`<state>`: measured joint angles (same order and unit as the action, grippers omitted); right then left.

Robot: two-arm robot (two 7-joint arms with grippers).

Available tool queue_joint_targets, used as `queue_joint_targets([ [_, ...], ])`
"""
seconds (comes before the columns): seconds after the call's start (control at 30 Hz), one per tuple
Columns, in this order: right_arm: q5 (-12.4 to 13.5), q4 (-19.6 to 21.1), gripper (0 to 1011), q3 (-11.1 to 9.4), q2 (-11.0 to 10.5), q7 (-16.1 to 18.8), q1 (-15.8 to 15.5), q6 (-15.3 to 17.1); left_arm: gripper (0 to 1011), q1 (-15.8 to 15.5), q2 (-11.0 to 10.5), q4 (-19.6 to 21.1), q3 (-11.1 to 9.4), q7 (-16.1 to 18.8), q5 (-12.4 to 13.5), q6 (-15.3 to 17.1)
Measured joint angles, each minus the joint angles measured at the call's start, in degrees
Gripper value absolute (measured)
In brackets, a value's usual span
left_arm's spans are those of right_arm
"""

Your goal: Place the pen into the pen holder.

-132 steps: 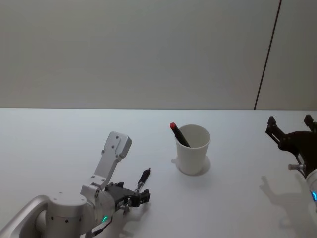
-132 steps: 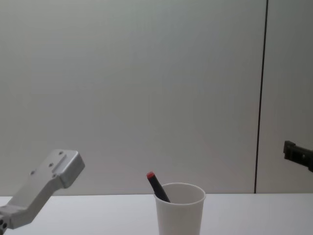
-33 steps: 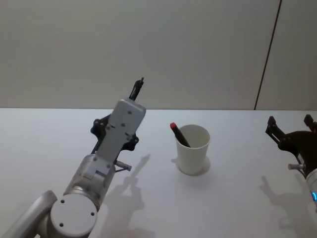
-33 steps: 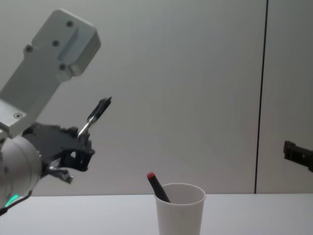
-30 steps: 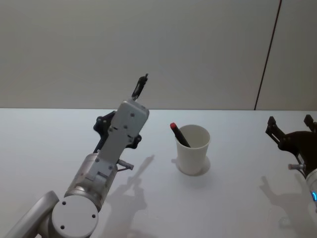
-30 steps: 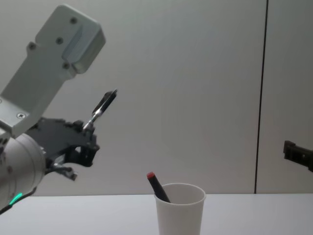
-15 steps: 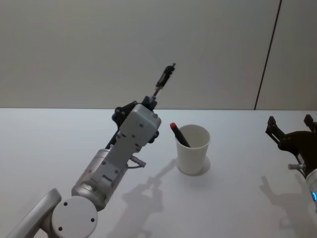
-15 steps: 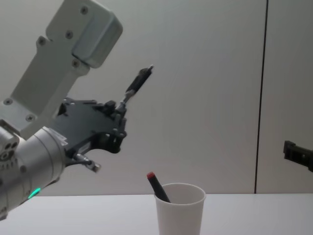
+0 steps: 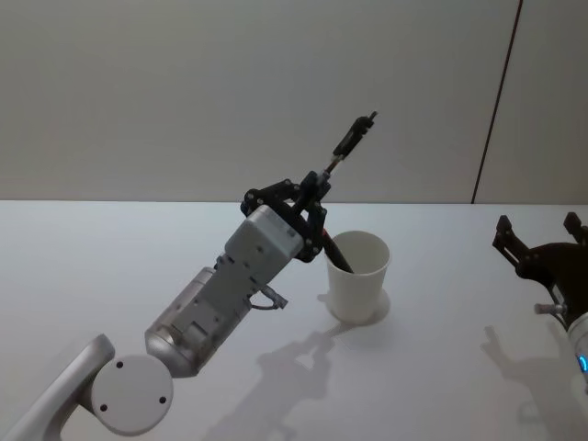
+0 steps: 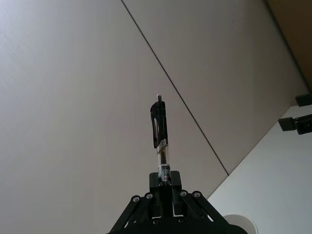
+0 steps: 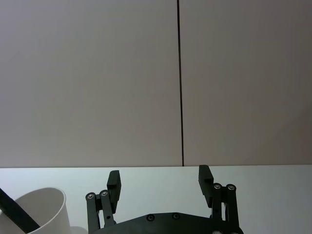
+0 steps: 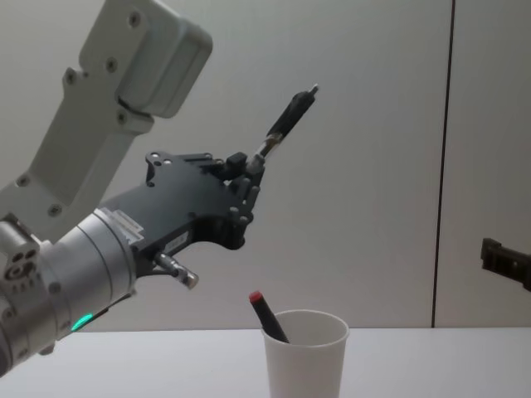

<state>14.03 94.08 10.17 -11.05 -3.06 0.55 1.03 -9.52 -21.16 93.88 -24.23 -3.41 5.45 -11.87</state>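
- The left gripper [image 9: 315, 186] is seen high above the white table [image 9: 110, 266], up and to the left of the pen holder [image 9: 358, 276].
- Its fingers are clamped together on the lower end of the pen [image 9: 354, 136], a slim one with a black upper part and clip and a clear barrel below.
- The pen is held tilted, its free end pointing up and toward the robot's right, well above the cup's rim; in the head view it is seen against the wall [image 9: 184, 83].
- In the left wrist view, the pen is seen standing straight out from between the closed fingertips.
- The pen holder, a plain white paper cup, is standing upright on the table near its middle and is not touched by either gripper.
- A red-capped pen [image 12: 267, 315] with a dark shaft is already leaning inside the cup, its cap sticking out above the rim on the robot's left side.
- The right gripper [image 9: 537, 222] is parked low at the right edge of the table, well apart from the cup, its two fingers spread wide with nothing between them.
- A dark vertical seam [image 9: 496, 101] is visible in the wall behind the right side.
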Motion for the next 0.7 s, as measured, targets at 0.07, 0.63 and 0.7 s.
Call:
queue_joint_targets([
  [0.07, 0.00, 0.00, 1002, 0.00, 0.00, 0.00, 0.00, 0.00, 142, -0.31, 0.17, -0.60, 0.04, -0.75, -0.12, -1.23],
  [0.63, 0.00, 0.00, 1001, 0.00, 0.00, 0.00, 0.00, 0.00, 142, -2.69, 1.52, -5.41, 0.39, -5.04, -0.74, -8.20],
  [0.7, 0.00, 0.00, 1002, 0.00, 0.00, 0.00, 0.00, 0.00, 142, -2.78, 1.57, -5.60, 0.40, -5.19, -0.77, -8.46],
])
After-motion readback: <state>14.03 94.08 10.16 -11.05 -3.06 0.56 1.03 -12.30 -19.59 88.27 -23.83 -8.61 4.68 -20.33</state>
